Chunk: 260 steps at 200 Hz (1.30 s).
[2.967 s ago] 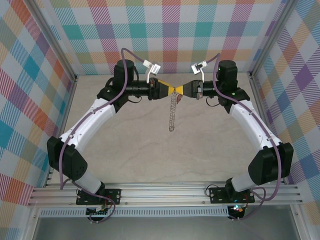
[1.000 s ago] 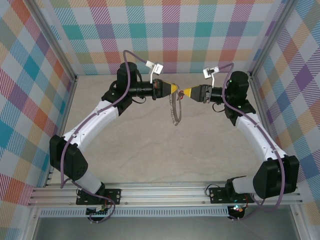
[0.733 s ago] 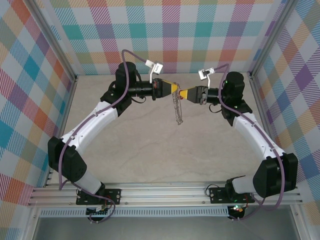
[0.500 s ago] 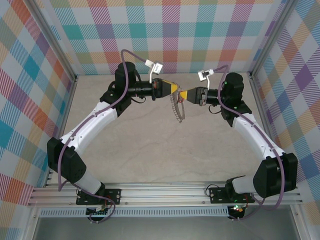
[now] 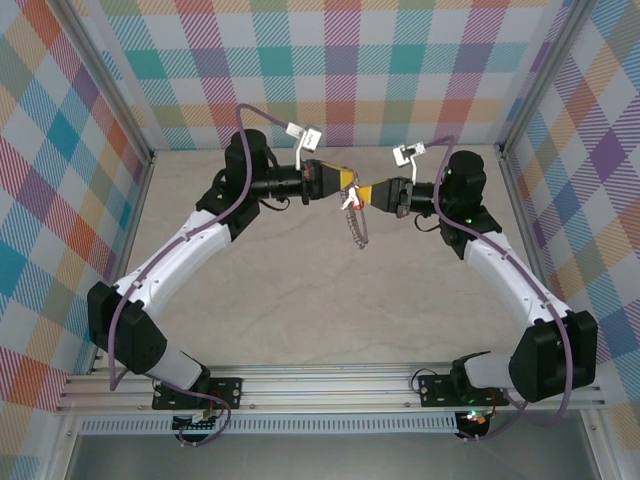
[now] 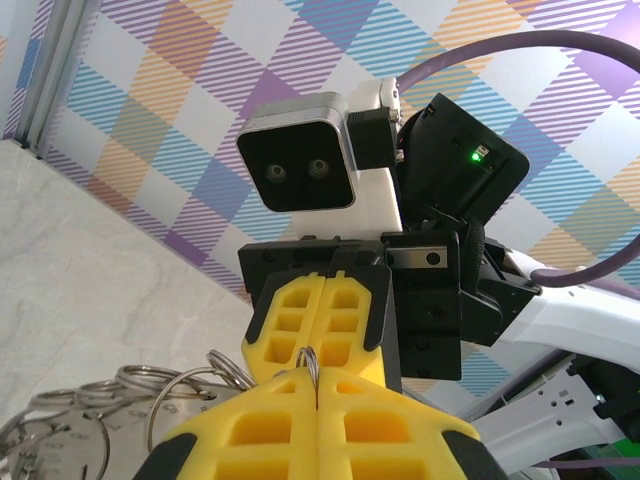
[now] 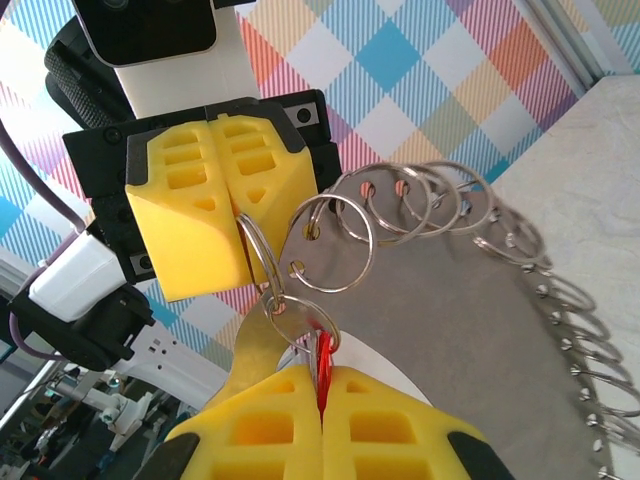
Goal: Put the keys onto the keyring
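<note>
The keyring (image 5: 356, 222) hangs edge-on like a chain under the two grippers, which meet above the table's far middle. My left gripper (image 5: 344, 181) is shut on one of its silver loops (image 6: 313, 362). In the right wrist view the keyring is a grey plate (image 7: 470, 320) edged with several wire loops (image 7: 400, 200). The keys (image 7: 292, 322), a small silver key with a red tag (image 7: 324, 362), sit against the loop held by the left fingers (image 7: 190, 230). My right gripper (image 7: 322, 388) is shut on the red tag and key, tip to tip with the left gripper (image 6: 318, 388).
Both arms arch in from the near rail to meet high over the beige table (image 5: 300, 310). Checked walls (image 5: 340, 70) and metal frame posts (image 5: 520, 190) close in the back and sides. The right wrist camera (image 6: 300, 165) faces the left gripper closely.
The right gripper has shut on the key and red tag and moved slightly toward the front. The hanging keyring has swung a little; the left gripper has shut.
</note>
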Each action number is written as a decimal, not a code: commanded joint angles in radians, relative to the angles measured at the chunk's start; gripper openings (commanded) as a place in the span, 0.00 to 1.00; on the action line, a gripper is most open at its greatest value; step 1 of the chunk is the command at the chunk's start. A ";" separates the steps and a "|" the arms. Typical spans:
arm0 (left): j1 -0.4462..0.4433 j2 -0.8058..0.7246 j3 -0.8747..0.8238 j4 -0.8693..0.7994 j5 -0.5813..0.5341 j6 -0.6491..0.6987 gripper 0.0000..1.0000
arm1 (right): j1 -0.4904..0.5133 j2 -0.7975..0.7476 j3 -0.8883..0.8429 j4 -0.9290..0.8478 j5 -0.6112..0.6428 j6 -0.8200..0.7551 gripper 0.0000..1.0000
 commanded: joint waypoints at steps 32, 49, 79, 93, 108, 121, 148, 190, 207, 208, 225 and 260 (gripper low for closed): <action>-0.021 -0.066 -0.029 0.108 -0.031 -0.018 0.00 | 0.068 -0.014 0.020 -0.014 0.024 -0.036 0.00; -0.025 -0.068 -0.041 0.114 -0.038 -0.018 0.00 | 0.083 -0.002 0.031 -0.015 0.027 -0.039 0.00; -0.034 -0.074 -0.066 0.135 -0.050 -0.028 0.00 | 0.098 0.020 0.041 -0.026 0.038 -0.048 0.00; -0.038 -0.075 -0.076 0.149 -0.058 -0.038 0.00 | 0.098 0.027 0.039 -0.045 0.054 -0.062 0.00; -0.041 -0.079 -0.084 0.161 -0.067 -0.045 0.00 | 0.098 0.034 0.033 -0.052 0.072 -0.061 0.00; -0.043 -0.083 -0.091 0.172 -0.080 -0.054 0.00 | 0.098 0.036 0.029 -0.053 0.078 -0.058 0.00; -0.043 -0.099 -0.116 0.200 -0.127 -0.075 0.00 | 0.096 0.002 0.016 -0.100 0.109 -0.084 0.00; -0.043 -0.124 -0.168 0.284 -0.188 -0.135 0.00 | 0.077 -0.134 -0.034 -0.204 0.175 -0.131 0.23; -0.043 -0.125 -0.171 0.300 -0.178 -0.145 0.00 | 0.054 -0.210 -0.061 -0.243 0.195 -0.147 0.29; -0.043 -0.125 -0.171 0.302 -0.177 -0.145 0.00 | 0.052 -0.215 -0.061 -0.247 0.196 -0.149 0.29; -0.043 -0.130 -0.172 0.314 -0.162 -0.146 0.00 | 0.026 -0.283 -0.071 -0.295 0.220 -0.167 0.33; -0.043 -0.136 -0.178 0.341 -0.143 -0.152 0.00 | -0.001 -0.335 -0.038 -0.294 0.278 -0.155 0.35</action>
